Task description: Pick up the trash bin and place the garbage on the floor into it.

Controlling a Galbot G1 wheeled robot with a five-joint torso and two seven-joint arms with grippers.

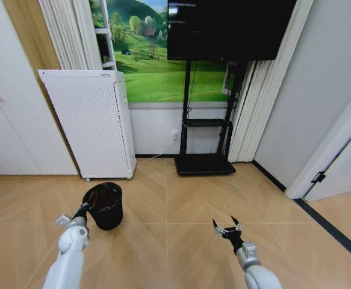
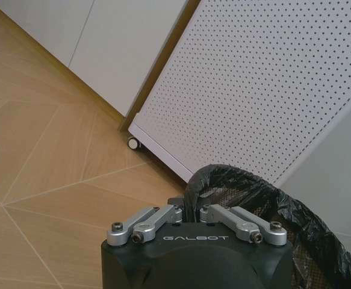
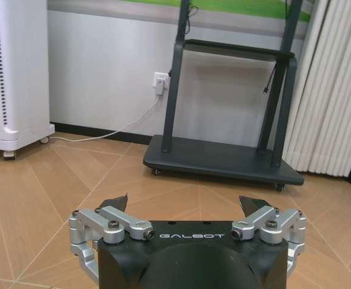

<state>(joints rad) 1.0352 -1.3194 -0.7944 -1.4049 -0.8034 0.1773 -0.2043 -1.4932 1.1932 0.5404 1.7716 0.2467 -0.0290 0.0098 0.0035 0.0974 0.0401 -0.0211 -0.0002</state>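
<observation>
- Herringbone parquet floor (image 1: pixel 181 198) runs back to a wall with a meadow mural; I take the white perforated appliance (image 1: pixel 91 123) on castors as my landmark.
- My left gripper (image 1: pixel 82 211) sits at the near rim of the trash bin (image 1: pixel 105 206), which stands just in front of the appliance, lined with a black bag.
- From the left wrist view its fingers look drawn in on the bagged rim (image 2: pixel 223 180), so I judge the bin gripped; whether it is lifted off the boards I cannot tell.
- My right gripper (image 1: pixel 226 228) hangs spread wide and holding nothing, well to the right of the appliance, facing the black TV stand base (image 3: pixel 220 159).
- No litter is visible on these boards, so by my reckoning only the bin grab is done; finding and binning the garbage is all left.
</observation>
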